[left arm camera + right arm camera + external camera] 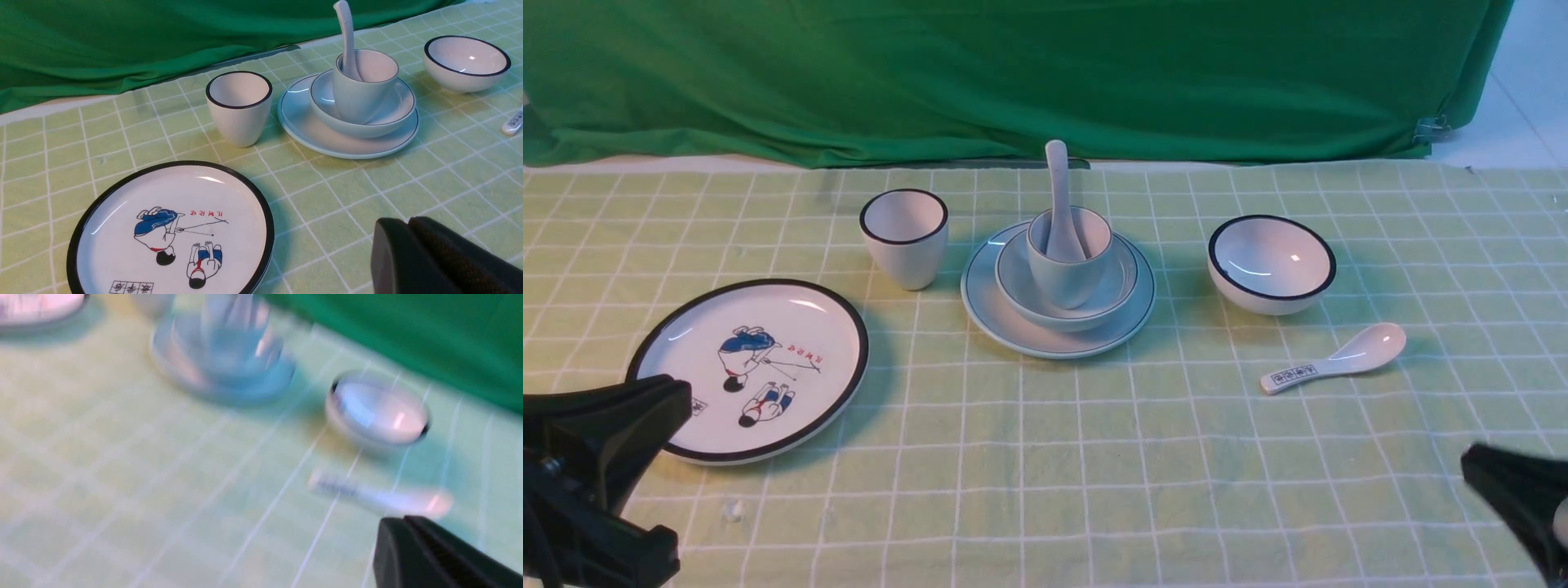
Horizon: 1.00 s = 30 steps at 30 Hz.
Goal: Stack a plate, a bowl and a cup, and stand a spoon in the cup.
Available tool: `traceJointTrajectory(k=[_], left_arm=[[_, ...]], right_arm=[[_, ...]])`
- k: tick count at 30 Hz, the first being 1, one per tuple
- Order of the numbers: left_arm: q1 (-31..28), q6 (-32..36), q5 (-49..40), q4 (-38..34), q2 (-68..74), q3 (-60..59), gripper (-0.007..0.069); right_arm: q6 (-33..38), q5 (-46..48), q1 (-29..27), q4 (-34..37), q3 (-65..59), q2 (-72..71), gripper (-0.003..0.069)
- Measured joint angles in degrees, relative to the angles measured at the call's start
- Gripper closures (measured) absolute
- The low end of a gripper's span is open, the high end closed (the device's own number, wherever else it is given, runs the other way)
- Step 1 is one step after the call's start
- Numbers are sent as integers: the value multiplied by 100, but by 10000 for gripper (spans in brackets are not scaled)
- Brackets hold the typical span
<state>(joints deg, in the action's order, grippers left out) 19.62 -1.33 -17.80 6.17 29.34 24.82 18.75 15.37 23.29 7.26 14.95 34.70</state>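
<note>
The pale blue-grey plate (1013, 314) lies mid-table with the pale blue-grey bowl (1023, 282) on it, the cup (1068, 269) standing in the bowl and the plain spoon (1060, 196) upright in the cup. The stack also shows in the left wrist view: plate (302, 126), bowl (392, 110), cup (359, 98), spoon (346, 32). It is a blur in the right wrist view (220, 355). My left gripper (408, 222) is shut and empty at the near left (674, 392). My right gripper (402, 520) is shut and empty at the near right (1470, 461).
A black-rimmed cartoon plate (752, 367) lies front left. A black-rimmed white cup (904, 237) stands left of the stack. A black-rimmed white bowl (1272, 263) sits at right, a labelled white spoon (1339, 359) before it. Green cloth (1013, 73) hangs behind.
</note>
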Motion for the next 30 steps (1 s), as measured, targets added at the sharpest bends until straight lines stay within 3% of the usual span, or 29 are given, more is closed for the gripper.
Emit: traceJointTrajectory(k=[11, 14, 18, 22, 30], left_arm=[[-4, 0, 68, 2, 0, 0, 608], [-4, 2, 83, 8, 0, 0, 608], [-4, 2, 106, 15, -7, 0, 608], [-4, 2, 106, 20, -14, 0, 608], [-4, 2, 106, 20, -14, 0, 608]], right_arm=[[-503, -877, -31, -11, -1007, -198, 639], [-763, -2174, -200, -17, -1466, -650, 640], [-777, -2735, -628, -15, -1525, -1386, 639], [-741, -2473, -1099, -5, -1525, -2156, 639], [-817, -634, -1976, -11, -1525, -3381, 639]])
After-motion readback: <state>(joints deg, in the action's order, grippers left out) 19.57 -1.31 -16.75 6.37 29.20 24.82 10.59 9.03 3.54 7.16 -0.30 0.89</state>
